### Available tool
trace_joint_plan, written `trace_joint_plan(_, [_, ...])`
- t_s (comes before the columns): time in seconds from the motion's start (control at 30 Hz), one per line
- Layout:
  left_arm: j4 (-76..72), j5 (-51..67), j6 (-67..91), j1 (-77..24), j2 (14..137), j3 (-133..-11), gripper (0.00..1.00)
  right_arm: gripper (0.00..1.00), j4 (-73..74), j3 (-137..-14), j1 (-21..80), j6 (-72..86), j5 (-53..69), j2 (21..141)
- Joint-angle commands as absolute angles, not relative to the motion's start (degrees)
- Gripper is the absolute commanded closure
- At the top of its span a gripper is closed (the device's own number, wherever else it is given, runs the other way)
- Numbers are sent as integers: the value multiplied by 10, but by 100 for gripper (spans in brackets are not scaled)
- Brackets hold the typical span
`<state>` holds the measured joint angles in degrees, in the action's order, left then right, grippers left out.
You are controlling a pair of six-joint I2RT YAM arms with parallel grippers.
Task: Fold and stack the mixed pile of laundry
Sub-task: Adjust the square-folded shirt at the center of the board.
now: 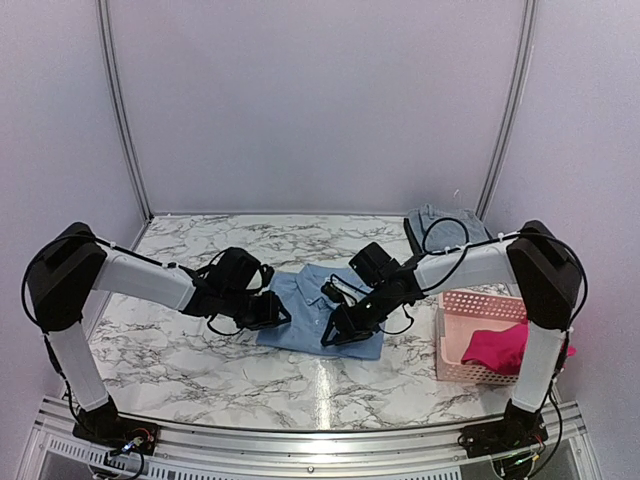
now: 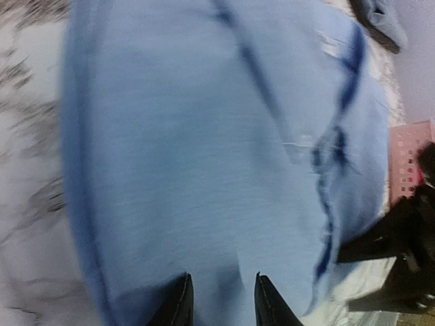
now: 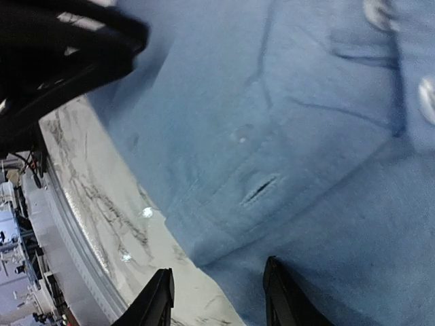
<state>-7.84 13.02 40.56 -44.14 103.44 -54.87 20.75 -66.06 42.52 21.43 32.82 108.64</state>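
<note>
The light blue shirt [image 1: 318, 305] lies partly folded on the marble table between my two arms. My left gripper [image 1: 272, 312] is down at its left edge. In the left wrist view the jaws of that gripper [image 2: 221, 299] stand a narrow gap apart over the shirt [image 2: 217, 136], with a crease of cloth between them. My right gripper [image 1: 335, 335] is at the shirt's front right. Its wrist view shows the gripper [image 3: 217, 299] open and straddling the hem, one finger over marble and one over the shirt [image 3: 306, 136]. The magenta-red garment [image 1: 497, 347] lies in the basket.
The pink lattice basket [image 1: 455, 305] stands at the right, near the right arm's base. A grey-blue cloth [image 1: 440, 225] lies on a dark tray at the back right. The table's front rail [image 3: 68, 231] runs close to the right gripper.
</note>
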Motion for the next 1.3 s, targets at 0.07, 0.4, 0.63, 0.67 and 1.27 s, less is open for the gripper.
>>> trace_joint_plan(0.07, [-52, 125, 413, -382, 988, -460, 69, 56, 198, -653, 415, 228, 356, 1022])
trace_joint_plan(0.4, [18, 129, 325, -362, 926, -516, 50, 56, 247, -621, 268, 227, 287, 939])
trace_joint_plan(0.63, [46, 123, 286, -345, 1041, -635, 45, 46, 277, -663, 242, 221, 268, 1009])
trace_joint_plan(0.67, [47, 127, 282, -342, 1060, -651, 44, 46, 278, -666, 242, 219, 268, 1017])
trace_joint_plan(1.27, [47, 123, 261, -338, 1123, -724, 95, 96, 309, -762, 241, 167, 250, 1092])
